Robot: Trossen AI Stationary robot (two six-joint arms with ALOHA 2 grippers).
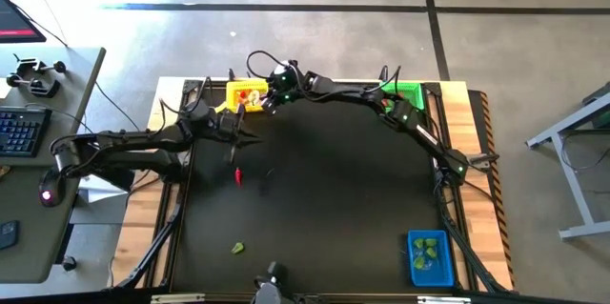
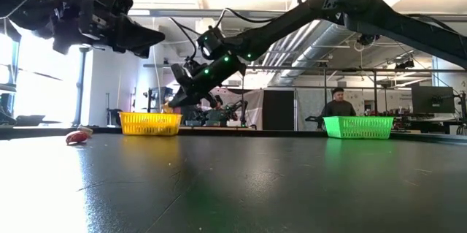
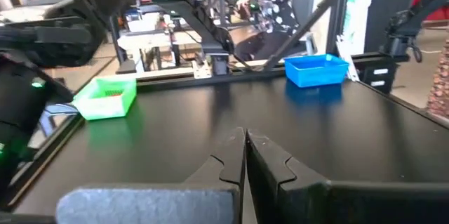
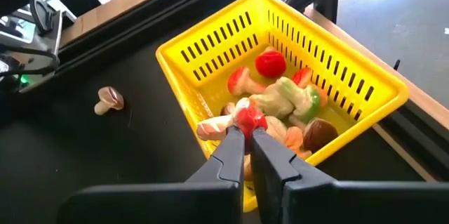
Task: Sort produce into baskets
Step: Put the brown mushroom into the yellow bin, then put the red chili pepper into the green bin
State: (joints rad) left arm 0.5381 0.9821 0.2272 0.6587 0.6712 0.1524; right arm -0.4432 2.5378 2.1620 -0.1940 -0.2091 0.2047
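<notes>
The right tool [image 4: 247, 134] hangs over the yellow basket [image 4: 330, 62] at the tabletop's [image 1: 334, 199] far edge, fingers pinched on what looks like a small red piece [image 4: 250, 117], directly above the pile inside. The left tool [image 3: 245, 143], closed and empty, waits nearer the stray red chilli [image 1: 238, 175].
</notes>
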